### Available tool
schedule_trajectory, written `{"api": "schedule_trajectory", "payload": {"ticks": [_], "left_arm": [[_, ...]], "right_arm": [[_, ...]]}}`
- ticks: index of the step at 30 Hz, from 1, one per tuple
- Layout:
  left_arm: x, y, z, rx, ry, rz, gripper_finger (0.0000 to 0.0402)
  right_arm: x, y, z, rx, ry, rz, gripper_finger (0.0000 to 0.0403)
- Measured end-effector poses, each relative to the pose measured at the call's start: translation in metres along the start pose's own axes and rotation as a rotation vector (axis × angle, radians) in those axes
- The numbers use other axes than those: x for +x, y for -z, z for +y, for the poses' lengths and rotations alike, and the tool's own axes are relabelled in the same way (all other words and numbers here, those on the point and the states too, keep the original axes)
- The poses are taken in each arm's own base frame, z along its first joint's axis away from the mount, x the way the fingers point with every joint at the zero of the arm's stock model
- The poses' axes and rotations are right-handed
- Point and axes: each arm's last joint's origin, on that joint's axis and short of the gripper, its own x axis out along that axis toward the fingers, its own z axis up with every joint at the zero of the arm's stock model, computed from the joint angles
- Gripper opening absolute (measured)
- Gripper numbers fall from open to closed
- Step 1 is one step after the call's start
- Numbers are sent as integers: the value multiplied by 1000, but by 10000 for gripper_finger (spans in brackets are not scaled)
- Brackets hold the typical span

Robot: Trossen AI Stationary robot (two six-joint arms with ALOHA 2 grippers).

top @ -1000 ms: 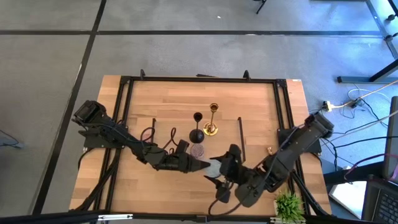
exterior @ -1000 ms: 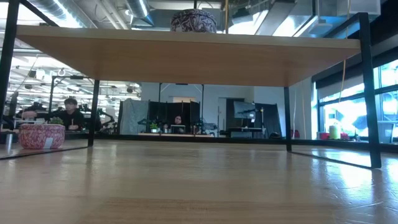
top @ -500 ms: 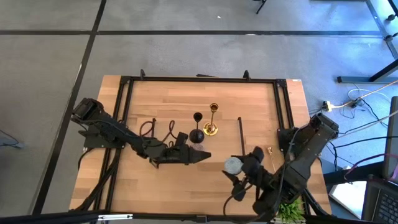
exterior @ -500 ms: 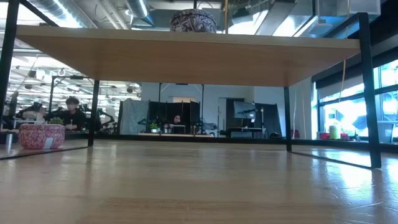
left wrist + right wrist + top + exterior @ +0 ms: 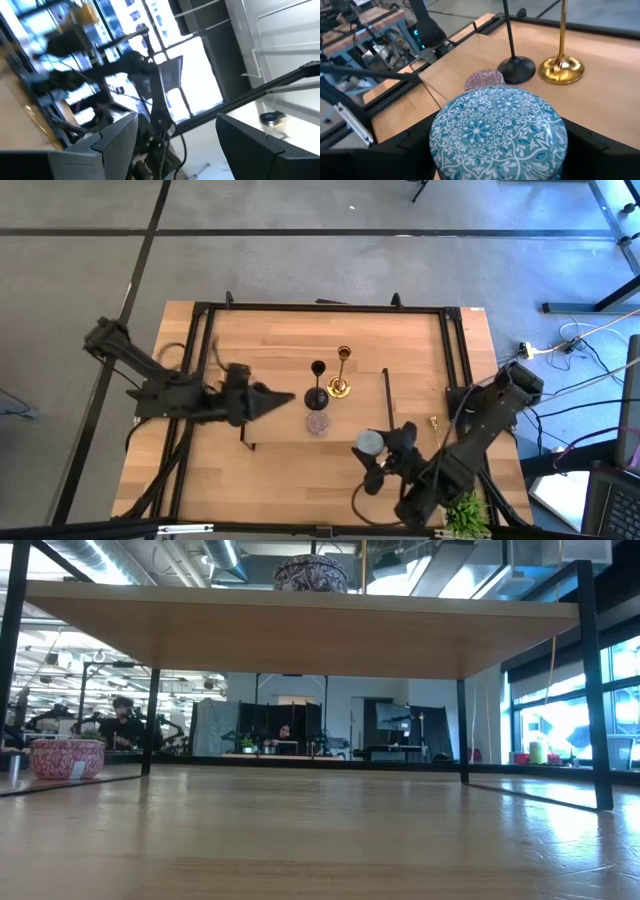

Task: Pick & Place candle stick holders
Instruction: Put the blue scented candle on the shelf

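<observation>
A pale blue patterned round candle holder (image 5: 497,132) sits between the fingers of my right gripper (image 5: 376,450), over the near right corner of the wooden board (image 5: 285,435). On the board stand a black stem (image 5: 317,385) and a gold stem (image 5: 342,375), each on its round foot, with a mauve round (image 5: 318,423) just in front of them. The low view shows a pink round (image 5: 67,757) on the table at the left. My left gripper (image 5: 284,397) hangs open and empty over the board's left end. My right gripper pinches the pale blue holder by two opposite sides of its round wall (image 5: 440,135), one finger (image 5: 412,147) on each side. The fingers come from the table's near right, slanting a little downward. The holder stands upright, top up; its underside is out of the frame.
The board is a raised shelf on black end rails (image 5: 387,405); the low view looks under it (image 5: 300,630). A small green plant (image 5: 466,510) stands at the table's near right corner. A small gold piece (image 5: 436,421) lies right of the board. A black frame (image 5: 320,307) rims the table.
My left gripper has drawn away from the pale blue holder, going up and toward the table's left edge, its arm folding back. My right gripper has kept the holder, carried it a little toward the right edge and rolled its wrist.
</observation>
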Motion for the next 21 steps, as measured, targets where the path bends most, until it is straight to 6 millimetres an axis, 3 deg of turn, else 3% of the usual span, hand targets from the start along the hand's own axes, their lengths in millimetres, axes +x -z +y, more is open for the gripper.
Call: {"api": "schedule_trajectory", "payload": {"ticks": [8,14,17,21], "left_arm": [[-49,-36,-22,65,-61,-6,265],[-67,-41,-27,79,-61,41,265],[-71,-37,-28,74,-62,66,265],[-77,-32,-30,70,-63,92,265]], "right_arm": [[48,-7,9,32,27,-56,295],[90,-1,9,-13,87,-23,295],[99,7,9,-21,99,19,295],[96,10,4,-19,125,34,295]]}}
